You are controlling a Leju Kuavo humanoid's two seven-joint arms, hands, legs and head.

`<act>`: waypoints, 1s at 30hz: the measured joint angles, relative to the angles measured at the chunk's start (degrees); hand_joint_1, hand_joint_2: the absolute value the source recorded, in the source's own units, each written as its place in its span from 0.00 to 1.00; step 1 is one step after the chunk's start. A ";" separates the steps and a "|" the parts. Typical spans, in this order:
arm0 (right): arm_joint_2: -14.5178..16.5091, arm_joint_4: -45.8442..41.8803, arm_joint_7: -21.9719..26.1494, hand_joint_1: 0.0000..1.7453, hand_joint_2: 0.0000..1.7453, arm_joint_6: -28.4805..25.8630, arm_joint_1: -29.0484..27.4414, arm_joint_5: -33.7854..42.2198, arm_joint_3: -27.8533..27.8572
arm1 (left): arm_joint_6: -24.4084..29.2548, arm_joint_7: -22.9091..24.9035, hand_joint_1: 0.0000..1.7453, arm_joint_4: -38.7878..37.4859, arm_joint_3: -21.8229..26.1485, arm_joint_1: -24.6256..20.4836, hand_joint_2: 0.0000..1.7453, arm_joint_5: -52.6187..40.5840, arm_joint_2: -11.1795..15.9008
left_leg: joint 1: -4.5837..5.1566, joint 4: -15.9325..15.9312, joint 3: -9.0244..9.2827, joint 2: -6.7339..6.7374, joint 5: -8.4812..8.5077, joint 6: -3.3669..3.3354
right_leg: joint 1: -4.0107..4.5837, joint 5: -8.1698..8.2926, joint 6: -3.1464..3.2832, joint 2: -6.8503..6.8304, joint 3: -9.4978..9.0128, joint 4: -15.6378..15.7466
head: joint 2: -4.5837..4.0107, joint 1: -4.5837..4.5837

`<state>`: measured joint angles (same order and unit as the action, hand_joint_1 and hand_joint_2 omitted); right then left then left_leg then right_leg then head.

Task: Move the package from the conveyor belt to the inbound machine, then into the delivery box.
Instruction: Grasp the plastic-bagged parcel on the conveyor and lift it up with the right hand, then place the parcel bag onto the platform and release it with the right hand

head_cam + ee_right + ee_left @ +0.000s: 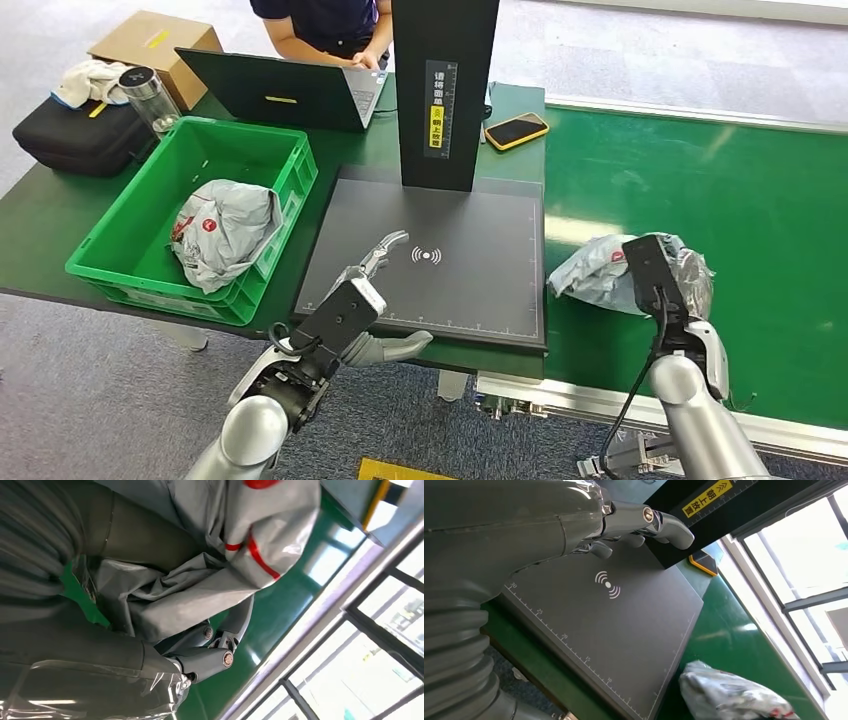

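Observation:
A crumpled grey package [592, 274] with red marks lies on the green conveyor belt [720, 200], just right of the inbound machine's black pad [450, 290]. My right hand [682, 280] is on its right end. In the right wrist view the thumb and the fingers [220, 647] close around the package [200, 580]. My left hand [375, 268] hovers over the pad's front left part with fingers apart, holding nothing; in the left wrist view this hand [574, 525] is above the pad [604, 625], with the package [729, 695] beyond it. The green delivery box [290, 170] stands left of the pad.
Another grey package [225, 232] lies inside the green box. The machine's black column [445, 90] rises at the pad's back. A phone [516, 130], a laptop [290, 90] with a person [325, 25] behind it, a bottle [150, 98], a black bag [75, 135] and a cardboard box [155, 42] sit further back.

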<state>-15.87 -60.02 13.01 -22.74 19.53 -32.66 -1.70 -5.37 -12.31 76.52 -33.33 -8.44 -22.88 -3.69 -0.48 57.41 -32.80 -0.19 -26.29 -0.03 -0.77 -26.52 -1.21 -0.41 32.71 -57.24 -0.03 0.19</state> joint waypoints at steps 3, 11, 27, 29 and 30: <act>0.64 -4.61 2.51 1.00 1.00 -1.46 -2.16 3.96 3.84 | 0.10 -0.36 0.00 -0.07 0.02 -0.01 1.00 0.01 -0.01 | 0.00 0.00 -0.03 -0.01 0.00 0.00 | 0.00 0.00 0.00 -0.02 0.03 0.00 | -0.01 0.00; 2.81 -19.29 7.79 1.00 1.00 -5.26 -7.83 11.36 12.60 | 0.25 -1.09 0.00 -0.57 0.02 -0.04 1.00 0.04 -0.28 | 0.00 0.00 -0.05 -0.01 0.00 0.00 | 0.00 -0.01 0.01 0.00 0.07 0.00 | -0.01 0.02; 8.51 -36.41 15.75 1.00 1.00 -6.37 -11.03 17.59 15.62 | 0.07 -1.78 0.00 -1.48 0.02 -0.42 1.00 0.20 -0.84 | 0.00 -0.01 -0.04 0.02 0.01 0.01 | 0.01 -0.01 0.02 0.03 0.06 -0.02 | -0.01 0.00; 8.85 -37.32 15.65 1.00 1.00 -5.39 -11.02 17.60 15.05 | 0.09 -1.79 0.00 -1.49 0.02 -0.42 1.00 0.20 -0.85 | 0.00 -0.01 -0.04 0.02 0.01 0.01 | 0.00 -0.01 0.02 0.03 0.06 -0.03 | 0.00 0.00; 8.97 -37.65 15.50 1.00 1.00 -4.78 -11.01 17.62 14.70 | 0.12 -1.79 0.00 -1.50 0.02 -0.41 1.00 0.20 -0.85 | 0.00 -0.01 -0.04 0.02 0.01 0.01 | 0.00 -0.01 0.02 0.03 0.06 -0.03 | 0.00 0.01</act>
<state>-6.90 -97.66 28.51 -27.52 8.52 -15.04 13.00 -5.25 -14.10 75.02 -33.31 -8.85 -22.69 -4.54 -0.48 57.40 -32.84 -0.17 -26.28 -0.02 -0.76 -26.53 -1.19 -0.38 32.77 -57.27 -0.03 0.20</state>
